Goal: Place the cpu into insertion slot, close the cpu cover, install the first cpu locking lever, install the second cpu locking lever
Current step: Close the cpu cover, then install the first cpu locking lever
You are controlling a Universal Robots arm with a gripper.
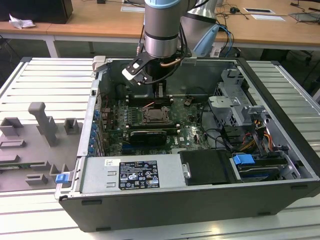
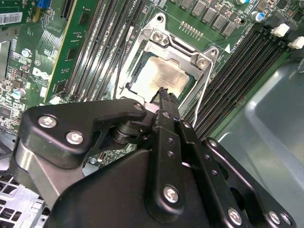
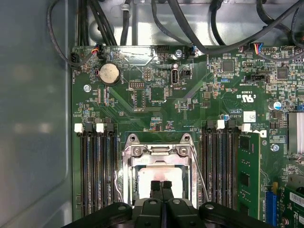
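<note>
While the arm reaches into an open computer case [image 1: 175, 210], its gripper [image 1: 160, 92] hangs directly over the slot [image 1: 155, 116] in the green motherboard [image 1: 189, 120]. The two black fingers [image 3: 155, 190] are pressed together with only a seam between them and hold nothing. Their tips sit at or just above the cpu [image 3: 147, 178], a pale square lying flat inside the slot. The cover [image 3: 156, 151], a silver frame, appears to lie down around the cpu, though whether it is fully seated cannot be told. A thin wire lever [image 2: 202, 90] runs along one side of the slot and seems to stand slightly away from it, so I judge it unlatched and the work to be at closing the cover. To do this well, the closed tips should bear straight down and gently, on the metal frame rather than the chip face. They should also keep clear of the lever and of the memory slots [image 3: 97, 171] flanking the slot. The exterior view gives the whole case, the arm's approach and the long graphics card [image 1: 147, 135] just beside the slot. The first wrist view looks squarely down on the slot, with a round battery [image 3: 109, 73] well apart from it. The second wrist view looks aslant, showing the fingertip against the cpu's edge and the lever's curve.
</note>
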